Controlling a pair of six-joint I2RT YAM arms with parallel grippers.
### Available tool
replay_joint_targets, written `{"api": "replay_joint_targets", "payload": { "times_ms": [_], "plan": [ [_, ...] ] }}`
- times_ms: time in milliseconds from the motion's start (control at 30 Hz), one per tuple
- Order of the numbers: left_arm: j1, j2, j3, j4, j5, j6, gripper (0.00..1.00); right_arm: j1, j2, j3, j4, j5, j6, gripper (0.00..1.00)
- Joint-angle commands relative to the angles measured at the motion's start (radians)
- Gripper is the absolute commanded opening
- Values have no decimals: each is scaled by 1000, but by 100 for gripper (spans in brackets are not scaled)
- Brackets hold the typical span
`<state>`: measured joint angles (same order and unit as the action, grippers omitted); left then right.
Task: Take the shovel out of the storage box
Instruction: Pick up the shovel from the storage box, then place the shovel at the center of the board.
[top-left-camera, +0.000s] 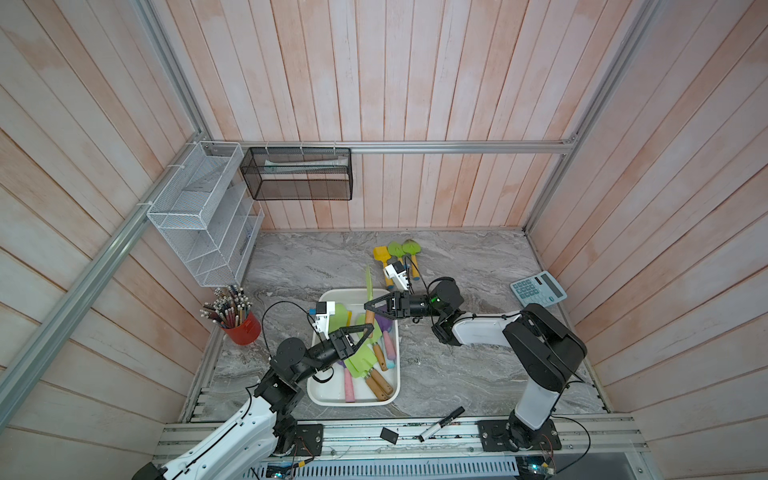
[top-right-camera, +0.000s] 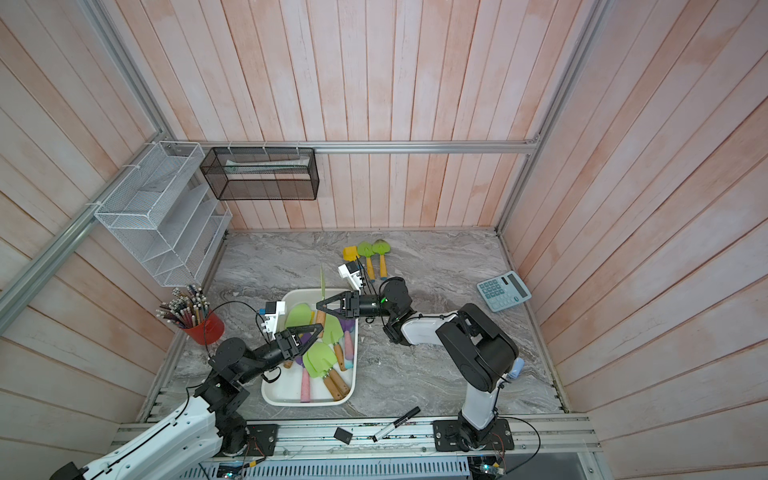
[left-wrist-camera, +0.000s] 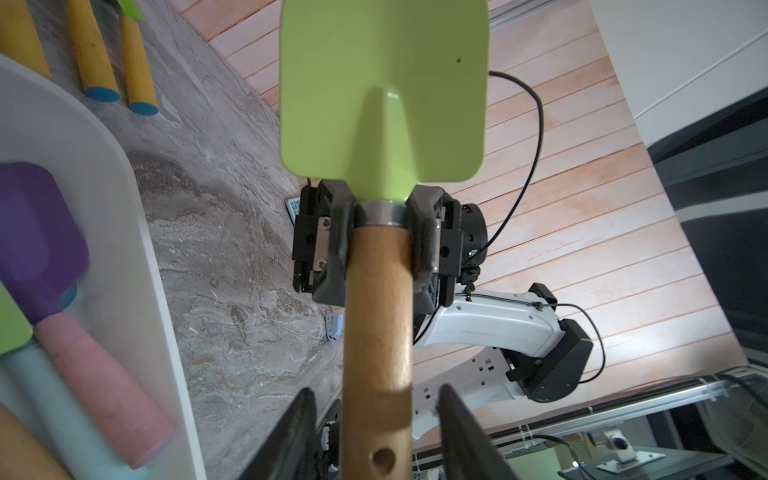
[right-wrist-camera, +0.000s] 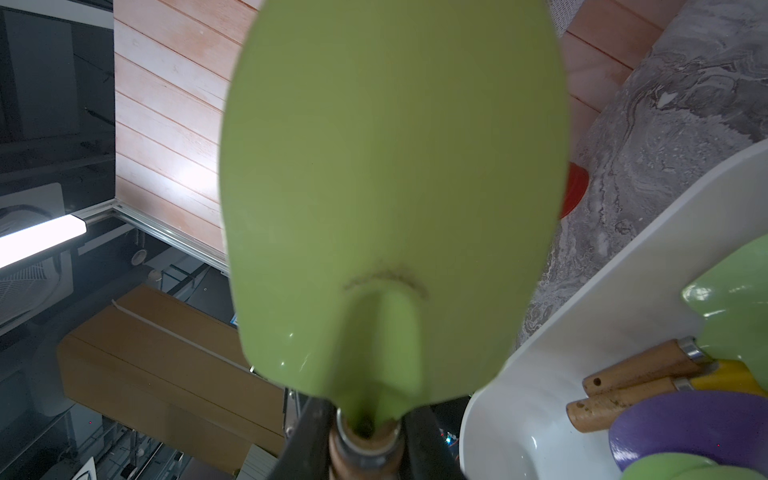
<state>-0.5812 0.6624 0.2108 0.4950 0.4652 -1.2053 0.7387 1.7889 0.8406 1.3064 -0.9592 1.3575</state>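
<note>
A green shovel (left-wrist-camera: 382, 87) with a wooden handle (left-wrist-camera: 378, 316) is held up over the far end of the white storage box (top-left-camera: 397, 374). My right gripper (right-wrist-camera: 365, 419) is shut on the shovel at its metal collar, just below the blade (right-wrist-camera: 395, 178). My left gripper (left-wrist-camera: 374, 390) is open around the handle's lower end. Its fingers (left-wrist-camera: 303, 419) stand clear of the wood on both sides. In both top views the blade (top-left-camera: 368, 280) (top-right-camera: 321, 279) is seen edge-on above the right gripper (top-left-camera: 370, 305) (top-right-camera: 319, 305). Several more shovels (top-left-camera: 365, 361) lie in the box.
Three shovels (top-left-camera: 399, 259) lie on the marble table behind the box. A calculator (top-left-camera: 538, 289) is at the right, a red cup of pencils (top-left-camera: 243, 328) at the left. A marker (top-left-camera: 440, 424) lies on the front rail. A black mesh basket (top-left-camera: 297, 172) and a white wire rack (top-left-camera: 203, 216) hang on the walls.
</note>
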Motion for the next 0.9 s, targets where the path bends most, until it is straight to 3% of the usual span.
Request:
{"api": "replay_joint_targets", "payload": {
  "times_ms": [0,167,400,600,733,867],
  "plan": [
    [24,-47,20,-117,3,49,59,-45,-24,4,0,5,-27,19],
    [47,-71,107,-365,-29,155,57,-142,-76,6,-219,3,-133,19],
    [47,48,271,-748,-177,322,57,-318,-102,68,-698,45,-375,19],
    [44,126,309,-846,-228,358,56,-387,-83,231,-1208,352,-739,19],
    [29,133,312,-861,-250,362,56,-398,-18,341,-1380,581,-862,19],
    [9,135,303,-855,-258,361,55,-439,79,450,-1469,686,-923,19]
  ]
}}
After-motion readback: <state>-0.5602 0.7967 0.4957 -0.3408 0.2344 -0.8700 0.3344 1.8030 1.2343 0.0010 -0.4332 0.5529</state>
